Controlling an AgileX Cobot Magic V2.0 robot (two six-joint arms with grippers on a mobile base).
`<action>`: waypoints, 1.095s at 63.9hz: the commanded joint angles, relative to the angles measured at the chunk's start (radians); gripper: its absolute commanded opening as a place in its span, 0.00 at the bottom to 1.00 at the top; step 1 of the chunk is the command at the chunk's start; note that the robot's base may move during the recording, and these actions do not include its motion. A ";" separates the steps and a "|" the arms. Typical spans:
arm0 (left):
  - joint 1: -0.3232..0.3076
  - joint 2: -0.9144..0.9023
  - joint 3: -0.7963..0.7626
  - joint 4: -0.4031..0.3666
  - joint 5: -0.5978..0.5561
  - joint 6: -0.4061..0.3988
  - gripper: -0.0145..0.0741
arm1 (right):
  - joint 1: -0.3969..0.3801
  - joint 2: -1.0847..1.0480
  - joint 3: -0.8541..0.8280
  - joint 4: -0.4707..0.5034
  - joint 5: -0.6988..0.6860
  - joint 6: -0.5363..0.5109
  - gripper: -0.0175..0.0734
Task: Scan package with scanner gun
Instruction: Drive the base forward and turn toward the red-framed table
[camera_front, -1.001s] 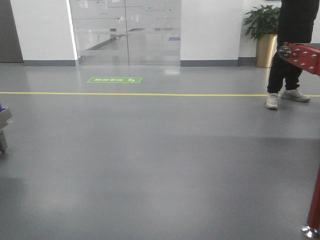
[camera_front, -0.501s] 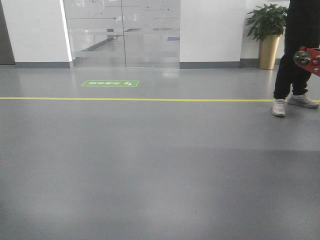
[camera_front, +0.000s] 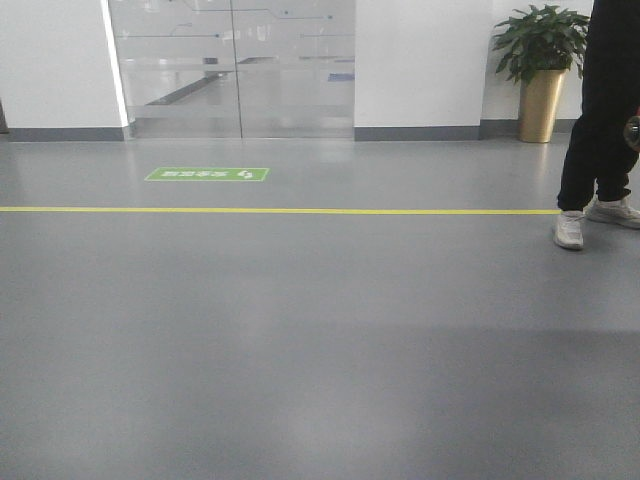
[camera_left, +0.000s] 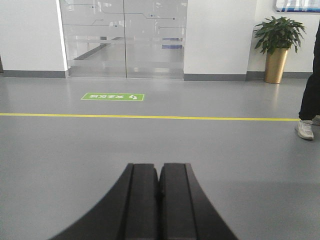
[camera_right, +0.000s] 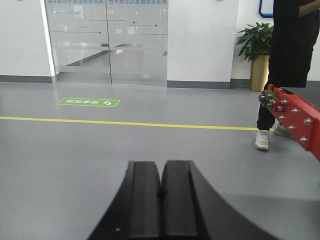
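The left gripper (camera_left: 159, 182) and right gripper (camera_right: 161, 187) are each closed tight on nothing, aimed over the grey floor (camera_front: 300, 330) toward the glass doors (camera_front: 235, 70). Where the package or scanner gun sits, I cannot tell.

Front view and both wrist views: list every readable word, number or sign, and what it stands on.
Green floor sign: white characters, too blurred to read.
Blue-framed wall board: too small to read.
Glass doors: line pattern, and above it a row of small Chinese characters, not readable.

The left gripper (camera_left: 159, 172) and right gripper (camera_right: 161, 170) are each formed of two matte black fingers (camera_left: 142, 200), flat-topped and flared outward at the base
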 joint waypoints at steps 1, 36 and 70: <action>0.004 -0.004 -0.004 -0.006 -0.014 0.000 0.04 | 0.000 -0.003 0.000 -0.001 -0.018 -0.003 0.02; 0.004 -0.004 -0.004 -0.006 -0.014 0.000 0.04 | -0.014 -0.003 0.000 -0.001 -0.018 -0.003 0.02; 0.004 -0.004 -0.004 -0.006 -0.014 0.000 0.04 | -0.014 -0.003 0.000 -0.001 -0.018 -0.003 0.02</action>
